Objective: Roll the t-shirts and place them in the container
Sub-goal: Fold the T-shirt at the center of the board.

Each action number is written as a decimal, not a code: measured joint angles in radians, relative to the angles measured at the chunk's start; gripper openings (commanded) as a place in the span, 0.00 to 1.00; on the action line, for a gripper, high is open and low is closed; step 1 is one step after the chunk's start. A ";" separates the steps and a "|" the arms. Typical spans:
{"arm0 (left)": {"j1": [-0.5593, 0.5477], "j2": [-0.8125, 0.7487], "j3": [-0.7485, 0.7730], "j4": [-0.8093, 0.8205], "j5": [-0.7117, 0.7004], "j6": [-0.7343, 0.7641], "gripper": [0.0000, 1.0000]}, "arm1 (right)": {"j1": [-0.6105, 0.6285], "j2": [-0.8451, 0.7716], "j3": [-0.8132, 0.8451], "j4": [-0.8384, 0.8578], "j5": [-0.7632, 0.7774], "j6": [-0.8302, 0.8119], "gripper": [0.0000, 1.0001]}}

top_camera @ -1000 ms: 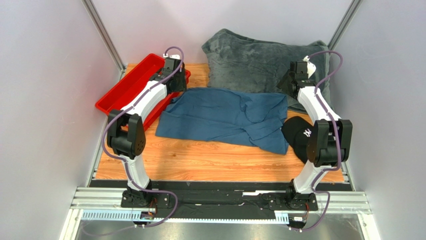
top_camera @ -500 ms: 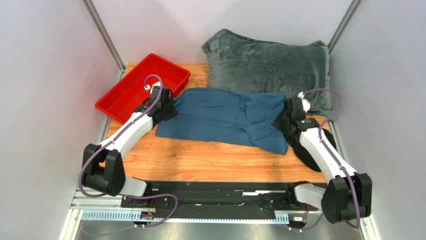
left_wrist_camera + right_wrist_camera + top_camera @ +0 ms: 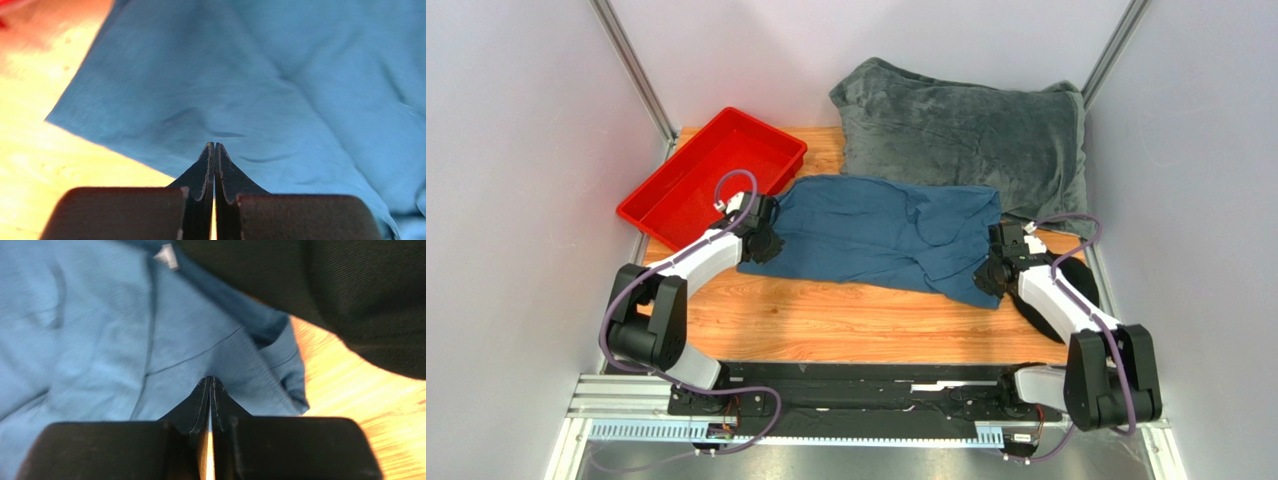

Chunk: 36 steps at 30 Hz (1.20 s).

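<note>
The dark teal-blue t-shirt (image 3: 876,235) lies spread flat across the middle of the wooden table, somewhat wrinkled. My left gripper (image 3: 766,246) is low at the shirt's near left corner. In the left wrist view, the left gripper (image 3: 215,145) is shut tip to tip just inside the hem of the t-shirt (image 3: 280,75). My right gripper (image 3: 988,281) is down at the near right corner. In the right wrist view, the right gripper (image 3: 210,379) is also shut, over the t-shirt (image 3: 100,325) beside a seam. No cloth shows between either pair of jaws.
A red tray (image 3: 716,165) stands at the back left, close to the left arm. A large grey pillow lies at the back right. A black cap (image 3: 1074,275) lies at the right edge under the right arm, touching the shirt's corner. Bare wood (image 3: 846,320) runs along the front.
Both arms came down from raised positions at the back to the shirt's near corners. Both grippers went from open to shut on the way.
</note>
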 measured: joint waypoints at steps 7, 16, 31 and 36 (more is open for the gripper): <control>0.007 0.008 -0.063 -0.039 -0.055 -0.108 0.00 | -0.080 0.074 -0.032 0.009 -0.008 0.020 0.02; 0.023 -0.010 -0.078 -0.124 -0.099 -0.180 0.00 | -0.173 0.039 -0.036 -0.046 -0.005 0.018 0.02; 0.065 -0.217 -0.106 -0.177 -0.120 -0.156 0.50 | -0.293 0.021 -0.048 -0.068 -0.074 -0.049 0.09; 0.073 -0.214 -0.165 -0.174 -0.098 -0.168 0.50 | -0.293 -0.033 -0.048 -0.095 -0.090 -0.068 0.26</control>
